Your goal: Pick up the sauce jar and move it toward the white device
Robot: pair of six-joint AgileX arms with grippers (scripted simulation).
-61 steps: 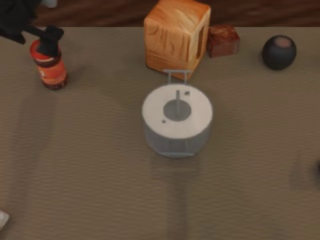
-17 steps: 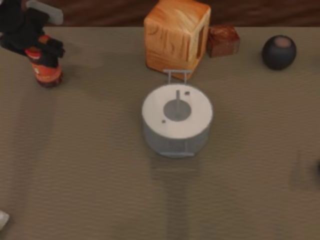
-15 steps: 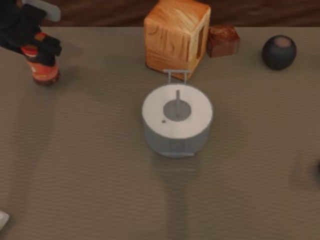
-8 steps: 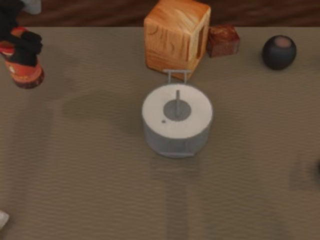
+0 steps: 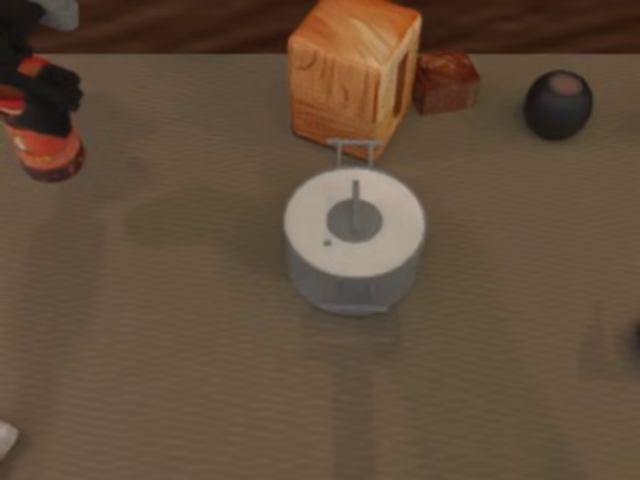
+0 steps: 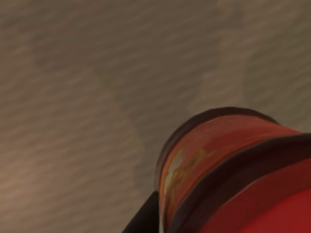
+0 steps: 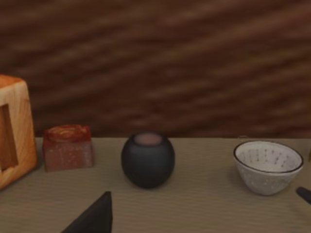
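Tabletop's far left: left claw clamps the sauce jar, barely shifted since half a second ago.

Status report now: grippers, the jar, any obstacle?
Left gripper shut on sauce jar, far left. Right gripper out of view. Path to white device open.

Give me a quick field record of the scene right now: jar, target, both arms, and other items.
jar: small cylindrical sauce jar with red-orange lid, tilted, at the table's far left edge, apart from the target
holder: left claw, closed on the jar's lid end
target: squat round white device with grey centre disc, mid-table
right arm: out of the top view; two dark fingertips show in its wrist view
behind target: wooden box, small reddish-brown block
far right: dark round ball
right wrist only: white speckled bowl
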